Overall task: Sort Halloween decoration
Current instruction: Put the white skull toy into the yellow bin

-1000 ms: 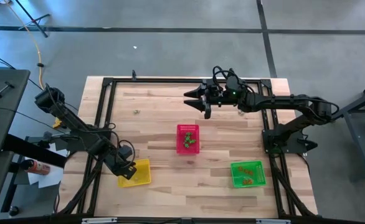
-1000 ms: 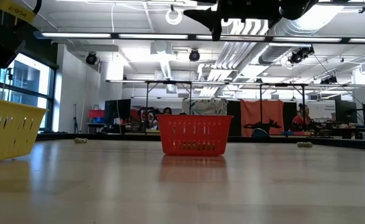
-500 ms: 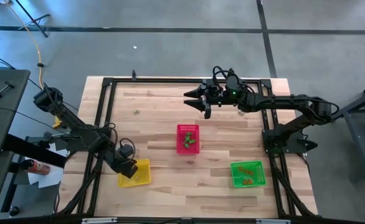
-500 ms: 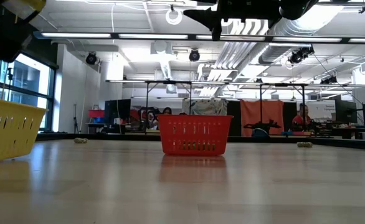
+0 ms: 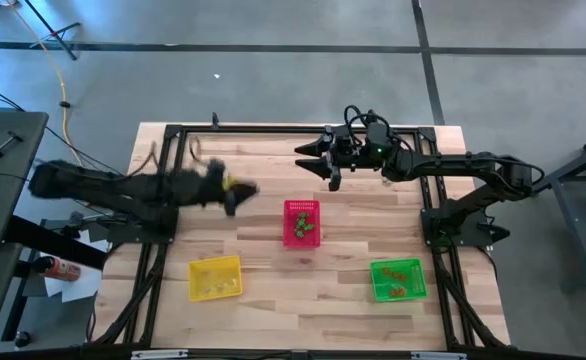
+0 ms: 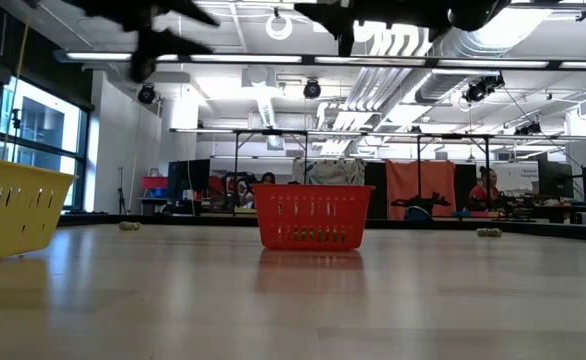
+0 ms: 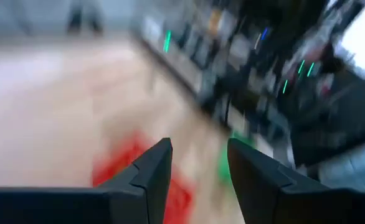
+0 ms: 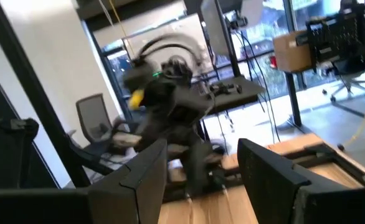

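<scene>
**Sorting in progress — left arm crossing the table with nothing in its claw**

Moving above the table in the high view, the left gripper is sitting between the table's far-left area and the red basket, blurred by motion. The yellow basket is lying near the front left and the green basket at the front right; the baskets are already carrying small trinkets. One loose Halloween decoration is resting on the bare wood near the far-left edge, just beside the left gripper's path. Judged from this layout, the step in hand is the left arm's withdrawal up and away from the yellow basket; the next move is calling for the left gripper to stay raised while the right arm starts to move. The right gripper is hovering above the far centre, waiting.

In the low view, both arms are showing only as dark shapes at the top; two small trinkets are lying on the far table edge, well apart.

In the left wrist view, the left fingers are standing apart and gripping nothing — the red basket is blurring past below.

In the right wrist view, the right fingers are likewise spread and empty.
</scene>
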You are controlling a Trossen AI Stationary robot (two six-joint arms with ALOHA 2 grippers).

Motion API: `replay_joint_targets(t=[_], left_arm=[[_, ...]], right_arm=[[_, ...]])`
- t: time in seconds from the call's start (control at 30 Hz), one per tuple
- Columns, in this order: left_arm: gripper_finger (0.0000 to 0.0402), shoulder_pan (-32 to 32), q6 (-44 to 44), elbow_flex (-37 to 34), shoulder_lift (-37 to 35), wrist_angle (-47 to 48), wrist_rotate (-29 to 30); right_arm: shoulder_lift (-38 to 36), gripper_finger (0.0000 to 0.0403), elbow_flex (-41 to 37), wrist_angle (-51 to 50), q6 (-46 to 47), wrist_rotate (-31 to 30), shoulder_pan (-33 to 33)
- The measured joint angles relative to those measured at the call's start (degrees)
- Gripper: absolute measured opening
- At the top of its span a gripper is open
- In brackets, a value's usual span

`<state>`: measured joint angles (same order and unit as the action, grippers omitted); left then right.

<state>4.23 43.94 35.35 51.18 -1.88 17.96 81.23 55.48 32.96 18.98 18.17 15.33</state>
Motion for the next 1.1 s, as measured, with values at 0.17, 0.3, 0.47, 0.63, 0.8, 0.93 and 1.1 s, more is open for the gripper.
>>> replay_joint_targets(t=[0.17,0.3,0.47,0.63,0.8,0.93,1.1], left_arm=[[0.0145,-14.2,-13.2,0.1,2.5,-18.8,-10.7],[0.0145,-20.1,-19.3,3.3,5.3,-21.7,-17.4],[0.0145,-21.3,-29.4,7.2,9.0,-22.1,-19.9],[0.0145,-21.3,-32.1,8.0,11.4,-21.9,-19.9],[0.0145,-21.3,-32.1,8.1,11.9,-22.0,-19.9],[0.0145,-21.3,-31.9,8.1,11.9,-22.0,-18.6],[0.0145,-21.5,-31.6,8.1,11.9,-22.0,-17.9]], right_arm=[[0.0,0.0191,0.0,4.1,0.2,0.0,0.0],[0.0,0.0191,0.0,5.6,0.4,0.0,0.0],[0.0,0.0191,0.0,5.1,0.0,0.0,0.0],[0.0,0.0191,0.0,4.4,0.0,0.0,0.0],[0.0,0.0191,0.0,3.5,1.0,-0.1,0.2],[-0.9,0.0191,4.7,-9.3,5.7,-3.4,2.1],[0.0,0.0191,18.6,-51.6,2.5,-18.1,6.2]])
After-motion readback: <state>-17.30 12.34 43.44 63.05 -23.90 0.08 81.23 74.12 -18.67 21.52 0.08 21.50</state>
